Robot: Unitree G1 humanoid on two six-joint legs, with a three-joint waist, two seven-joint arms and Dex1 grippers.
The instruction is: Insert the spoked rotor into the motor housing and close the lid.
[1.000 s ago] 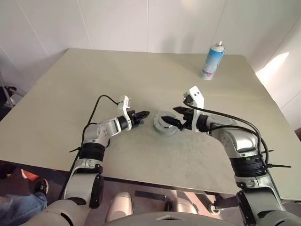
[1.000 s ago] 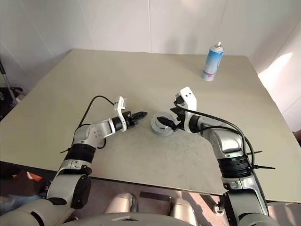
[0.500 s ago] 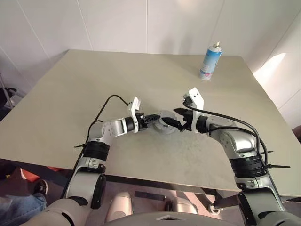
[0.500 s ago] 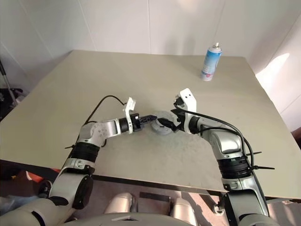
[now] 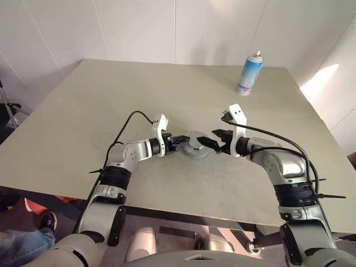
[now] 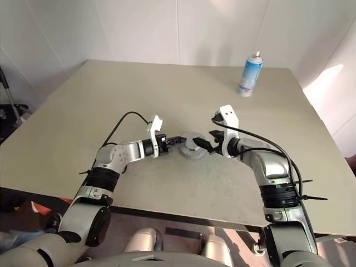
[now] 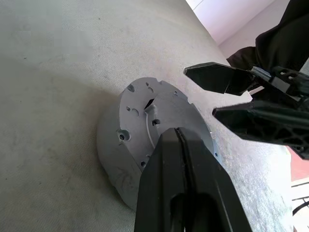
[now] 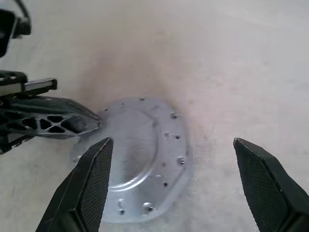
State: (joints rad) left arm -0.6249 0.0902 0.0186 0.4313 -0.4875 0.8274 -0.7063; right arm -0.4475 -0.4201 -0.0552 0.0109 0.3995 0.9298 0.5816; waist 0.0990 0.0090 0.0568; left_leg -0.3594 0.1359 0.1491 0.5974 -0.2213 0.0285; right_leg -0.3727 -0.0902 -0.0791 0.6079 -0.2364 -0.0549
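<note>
Lid (image 8: 137,159) lying on top of the motor housing near the middle of the desk, somewhat toward the front edge. Left gripper (image 7: 178,145) pressed shut, tips resting on the lid's top. Right gripper (image 5: 214,141) spread wide, empty, just beside the lid's right side. Spray can (image 5: 248,73) upright near the far right corner.

Both head eyes look forward and down over the tabletop (image 5: 83,111), distant. Each wrist camera sits close, facing the lid (image 8: 140,154) at the centre; all views share it.
</note>
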